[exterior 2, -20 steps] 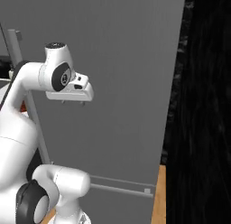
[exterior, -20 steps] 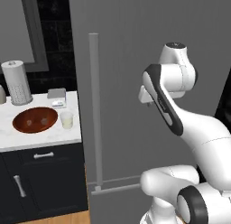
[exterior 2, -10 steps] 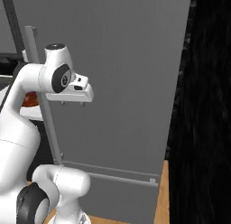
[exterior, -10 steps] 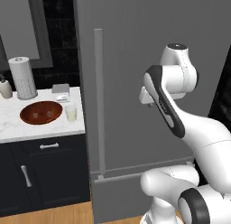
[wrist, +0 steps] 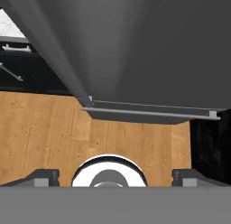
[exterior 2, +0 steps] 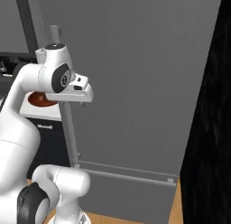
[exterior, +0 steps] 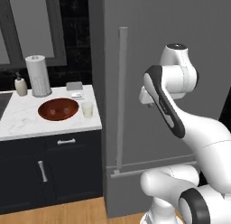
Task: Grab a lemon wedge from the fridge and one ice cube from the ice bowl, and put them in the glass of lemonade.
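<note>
Nearest me, my hand (exterior 2: 80, 101) hangs open and empty, facing the closed fridge (exterior: 171, 47). Its upright bar handle (exterior: 121, 99) stands off to my left, so I judge I must reach leftward. Farther left, on the counter (exterior: 27, 123), sit glass (exterior: 87, 109) and ice bowl (exterior: 58, 109).

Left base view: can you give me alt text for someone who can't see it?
The white arm rises at the right before the closed grey fridge, beside its long vertical handle. On the white counter to the left sit the reddish-brown ice bowl, the glass of lemonade and a paper-towel roll.
</note>
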Controlling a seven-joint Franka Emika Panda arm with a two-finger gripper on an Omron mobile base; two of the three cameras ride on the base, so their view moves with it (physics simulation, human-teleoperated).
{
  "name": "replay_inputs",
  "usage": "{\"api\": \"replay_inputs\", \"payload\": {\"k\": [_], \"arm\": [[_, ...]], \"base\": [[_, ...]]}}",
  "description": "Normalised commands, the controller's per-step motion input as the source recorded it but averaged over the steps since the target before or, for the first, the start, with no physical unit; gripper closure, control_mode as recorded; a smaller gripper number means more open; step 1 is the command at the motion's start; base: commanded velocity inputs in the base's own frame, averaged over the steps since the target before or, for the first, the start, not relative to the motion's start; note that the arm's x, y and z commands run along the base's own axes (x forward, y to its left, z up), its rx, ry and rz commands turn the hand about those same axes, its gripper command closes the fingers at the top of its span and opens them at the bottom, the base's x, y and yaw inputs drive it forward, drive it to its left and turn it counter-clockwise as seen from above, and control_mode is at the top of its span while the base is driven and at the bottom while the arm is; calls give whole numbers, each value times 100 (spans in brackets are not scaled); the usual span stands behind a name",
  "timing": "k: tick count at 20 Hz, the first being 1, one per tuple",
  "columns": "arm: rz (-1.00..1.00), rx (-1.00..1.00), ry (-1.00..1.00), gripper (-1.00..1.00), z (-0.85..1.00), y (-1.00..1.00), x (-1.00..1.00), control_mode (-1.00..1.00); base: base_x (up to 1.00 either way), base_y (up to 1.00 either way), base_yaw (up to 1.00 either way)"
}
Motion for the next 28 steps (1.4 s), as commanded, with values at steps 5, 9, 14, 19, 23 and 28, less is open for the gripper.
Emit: {"api": "replay_inputs", "payload": {"k": [5,9,14,19,23,28], "arm": [[0,0,0,-100,0,0,0,100],[0,0,0,-100,0,0,0,100],[0,0,0,-100,0,0,0,100],[0,0,0,-100,0,0,0,100],[0,0,0,-100,0,0,0,100],[0,0,0,-100,0,0,0,100]], "base": [[0,91,0],[12,94,0],[65,46,-4],[66,3,-9],[35,24,0],[42,35,0]]}}
